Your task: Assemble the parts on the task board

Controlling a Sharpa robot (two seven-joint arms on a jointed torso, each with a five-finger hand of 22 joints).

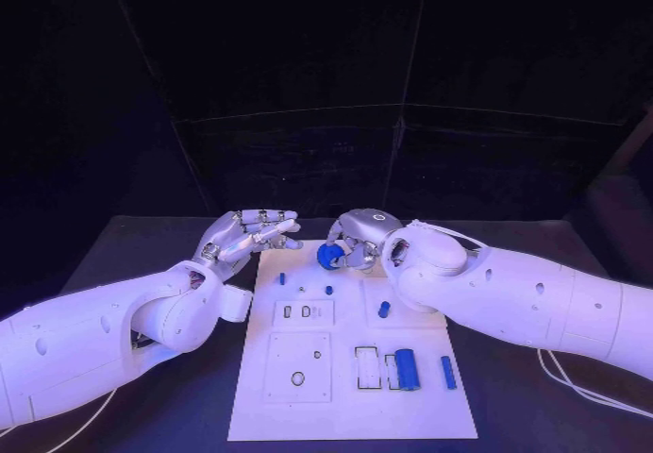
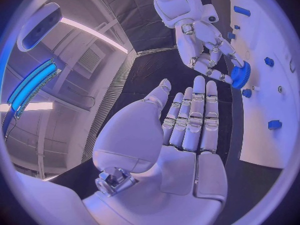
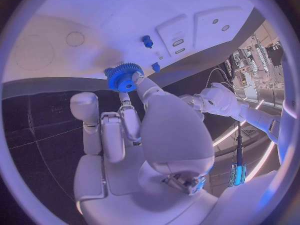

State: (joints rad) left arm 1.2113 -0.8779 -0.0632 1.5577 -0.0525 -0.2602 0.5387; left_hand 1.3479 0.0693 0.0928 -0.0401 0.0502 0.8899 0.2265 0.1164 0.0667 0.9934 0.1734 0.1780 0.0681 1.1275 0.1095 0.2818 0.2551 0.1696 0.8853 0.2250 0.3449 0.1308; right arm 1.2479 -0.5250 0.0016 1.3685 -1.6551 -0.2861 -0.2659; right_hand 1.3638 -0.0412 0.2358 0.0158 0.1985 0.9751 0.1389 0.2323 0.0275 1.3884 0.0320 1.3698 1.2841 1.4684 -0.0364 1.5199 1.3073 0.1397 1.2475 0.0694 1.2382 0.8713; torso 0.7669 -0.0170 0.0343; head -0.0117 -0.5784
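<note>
The right hand (image 1: pixel 360 238) pinches a small blue toothed gear wheel (image 1: pixel 329 255) between its fingertips, holding it just above the far edge of the flat white rectangular task board (image 1: pixel 409 415). In the right wrist view the gear (image 3: pixel 122 78) shows its flat round face towards the camera, teeth all round the rim; which way its axis points relative to the board I cannot tell.

The left hand (image 1: pixel 245 236) hovers just off the board's far left corner, holding nothing, its fingers stretched out straight and close together towards the gear.

On the board, a large blue cylinder (image 1: pixel 406 367) lies near the near right part, its long axis running from the near edge to the far edge. Just to its right lies a thinner blue rod (image 1: pixel 448 372), pointing the same way. A short blue peg (image 1: pixel 384 309) sits right of the board's middle, and two smaller blue pegs (image 1: pixel 282 278) (image 1: pixel 328 290) stand nearer the gear. Rectangular recesses and round holes mark the board's left half.
</note>
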